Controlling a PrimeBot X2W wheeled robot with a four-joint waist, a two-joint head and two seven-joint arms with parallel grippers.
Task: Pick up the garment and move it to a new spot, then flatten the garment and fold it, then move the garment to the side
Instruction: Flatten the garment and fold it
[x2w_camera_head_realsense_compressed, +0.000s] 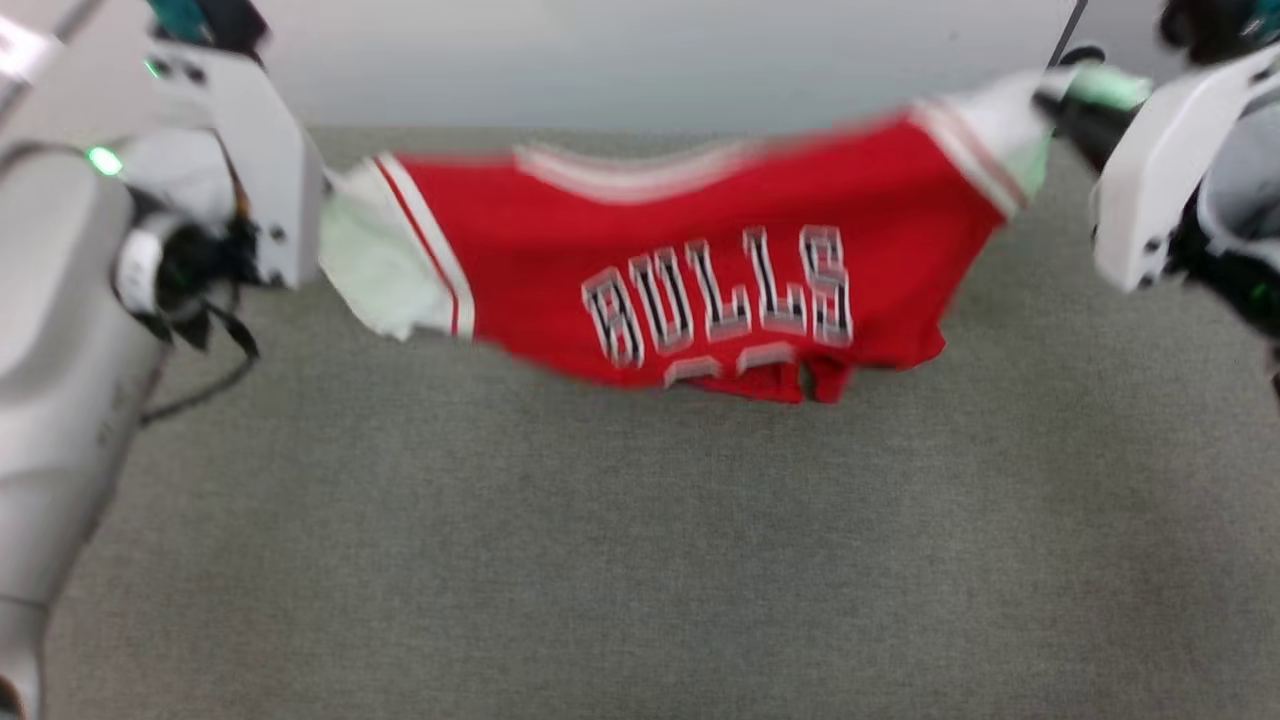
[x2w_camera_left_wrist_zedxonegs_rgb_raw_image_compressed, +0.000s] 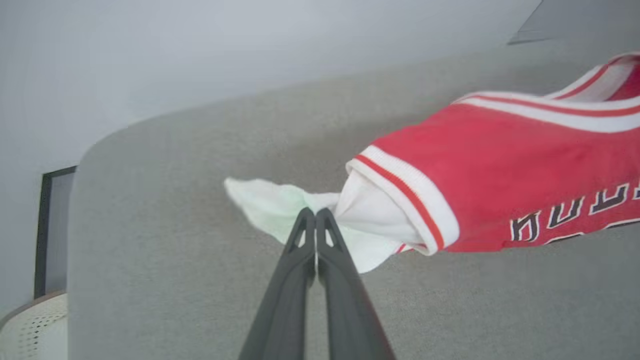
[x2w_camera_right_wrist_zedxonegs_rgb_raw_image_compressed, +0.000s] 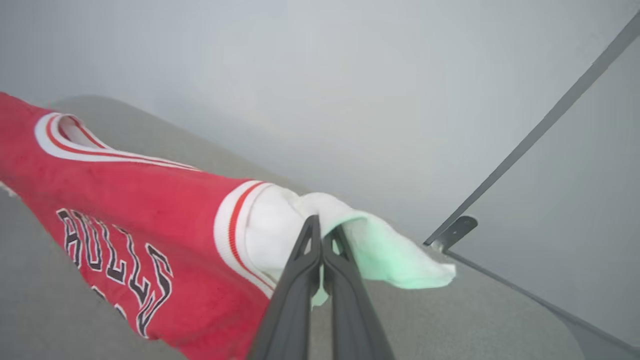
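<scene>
currently left gripper (x2w_camera_left_wrist_zedxonegs_rgb_raw_image_compressed: 316, 214) and right gripper (x2w_camera_right_wrist_zedxonegs_rgb_raw_image_compressed: 324, 231) are each clamping closed on a white sleeve (x2w_camera_left_wrist_zedxonegs_rgb_raw_image_compressed: 372, 220) of the bulls jersey (x2w_camera_head_realsense_compressed: 700, 220); thin bites are likely risking slip-out.

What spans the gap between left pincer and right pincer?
The red Bulls jersey, stretched sleeve to sleeve from left pincer to right pincer; head view shows it.

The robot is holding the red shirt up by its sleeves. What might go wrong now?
The left gripper and right gripper each pinch only a bunched bit of sleeve on the red jersey with white sleeves, so one end might slip free. Its lower edge hangs curled under, so it may land creased on the grey fabric surface.
</scene>
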